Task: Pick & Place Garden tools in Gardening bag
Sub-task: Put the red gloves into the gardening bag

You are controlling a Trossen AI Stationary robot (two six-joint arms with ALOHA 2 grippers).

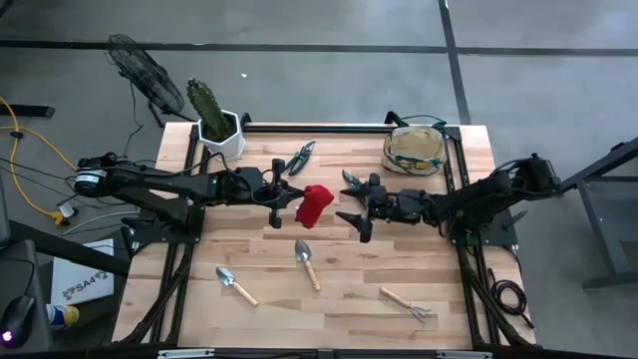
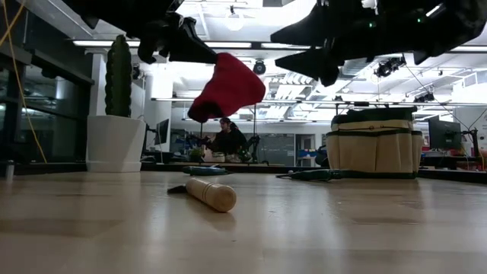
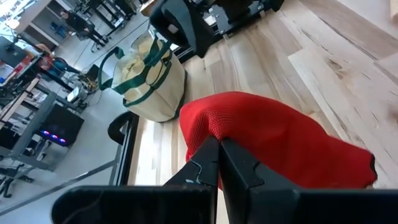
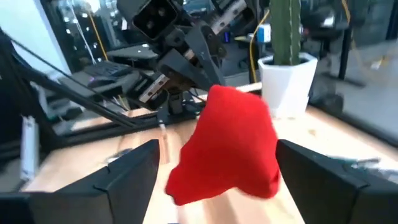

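Only readable writing: "SA" w/ a digit on a white box on the floor left of the counter; rest illegible.

Left tool is pinched tight on the red glove, soft knit fabric, hanging limp above the counter's middle, clear of the surface. Right tool faces it from just beside, fingers spread wide, glove not betw. them.

Gardening bag: round tan canvas, dark green trim and loops, at far right corner. Pruners w/ dark grips lie near the cactus in its white hexagonal pot. A second pair of pruners lies by the right tool.

Two metal trowels and a small rake, all wooden-handled, lie on the near half.

Counter is pale wood planks; grey floor, black fan far left. In the low view, a seated person in a lit workshop behind.
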